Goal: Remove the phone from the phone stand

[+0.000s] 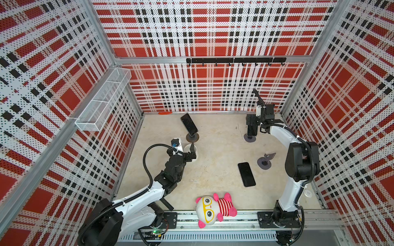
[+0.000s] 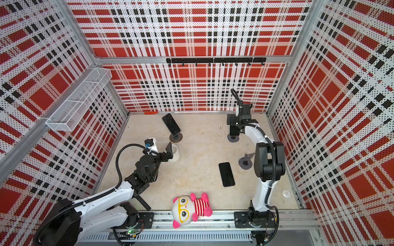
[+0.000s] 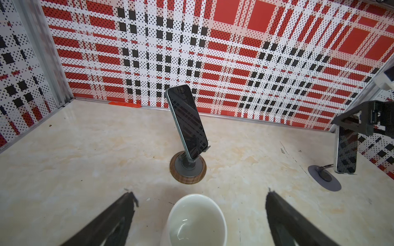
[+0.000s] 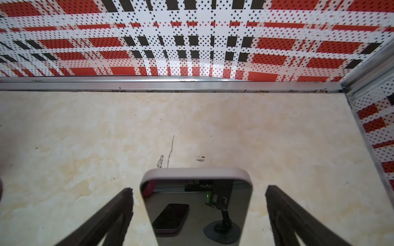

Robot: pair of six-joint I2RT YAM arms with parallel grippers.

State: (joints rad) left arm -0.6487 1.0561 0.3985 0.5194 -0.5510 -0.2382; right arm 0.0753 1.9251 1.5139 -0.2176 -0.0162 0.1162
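We see the beige table [image 1: 213, 149] inside plaid walls, the right arm [image 1: 298, 161] reaching toward its far right corner and the left arm [image 1: 149, 191] bent over the left side. A plush toy [image 1: 213, 209] lies at the front edge. The phone [image 3: 346, 147] stands upright on its grey phone stand [image 3: 325, 177]. The right gripper [image 4: 199, 188] straddles its top, jaws wide apart and clear of it. A second phone [image 1: 189, 124] leans on a wood-based stand [image 1: 192, 137], and a third phone [image 1: 246, 174] lies flat beside an empty stand [image 1: 265, 161]. The left gripper [image 3: 199, 192] hangs spread open over a white cup [image 2: 176, 154].
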